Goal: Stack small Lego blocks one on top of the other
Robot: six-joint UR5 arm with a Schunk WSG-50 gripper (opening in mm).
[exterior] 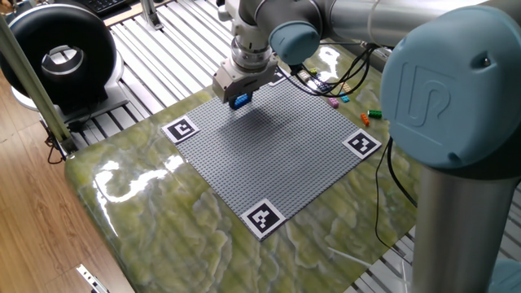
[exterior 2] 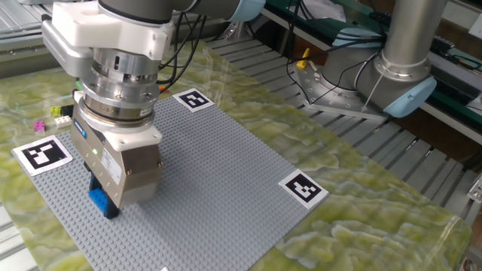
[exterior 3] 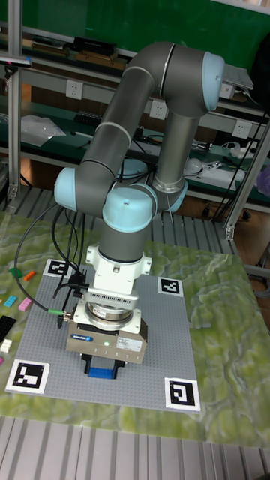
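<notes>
From where I stand, the gripper (exterior 2: 105, 202) hangs low over the grey baseplate (exterior 2: 218, 181), its fingers clamped on a blue Lego block (exterior 2: 99, 200) that peeks out beneath the housing. In the tall fixed view the same block (exterior 3: 100, 370) shows just under the gripper (exterior 3: 101, 367), at or just above the plate; I cannot tell whether it touches. Beyond the gripper, off the plate's edge, small loose blocks (exterior: 335, 101) lie scattered on the green marbled table (exterior: 163, 220). A marker tag (exterior 2: 44, 153) sits just beside the gripper at a corner.
</notes>
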